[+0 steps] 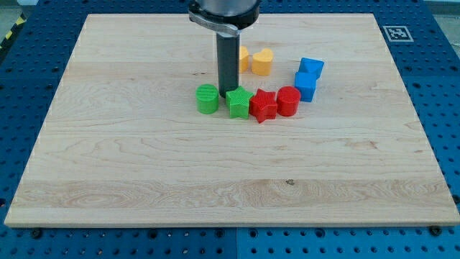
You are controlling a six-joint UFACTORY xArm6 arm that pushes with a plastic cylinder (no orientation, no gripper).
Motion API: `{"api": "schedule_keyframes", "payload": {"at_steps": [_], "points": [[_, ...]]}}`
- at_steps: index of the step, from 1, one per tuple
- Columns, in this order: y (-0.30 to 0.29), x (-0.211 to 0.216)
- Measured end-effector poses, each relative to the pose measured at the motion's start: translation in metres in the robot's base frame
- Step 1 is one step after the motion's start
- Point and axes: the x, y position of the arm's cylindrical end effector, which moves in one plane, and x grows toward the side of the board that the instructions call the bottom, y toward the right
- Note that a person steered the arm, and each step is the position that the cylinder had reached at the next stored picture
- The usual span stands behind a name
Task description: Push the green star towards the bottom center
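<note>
The green star sits on the wooden board above the board's middle. My tip stands at the star's upper edge, touching or nearly touching it from the view's top. A green cylinder is just left of the star. A red star touches the green star's right side, with a red cylinder beyond it.
Two blue blocks lie at the right of the row. A yellow-orange block sits above the row, and another orange block is partly hidden behind the rod. A marker tag lies off the board's top right corner.
</note>
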Motion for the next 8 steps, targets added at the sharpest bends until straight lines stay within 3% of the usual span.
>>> {"api": "schedule_keyframes", "payload": {"at_steps": [1,4,8], "points": [[0.017,-0.022],[0.011,0.012],[0.0,0.027]]}}
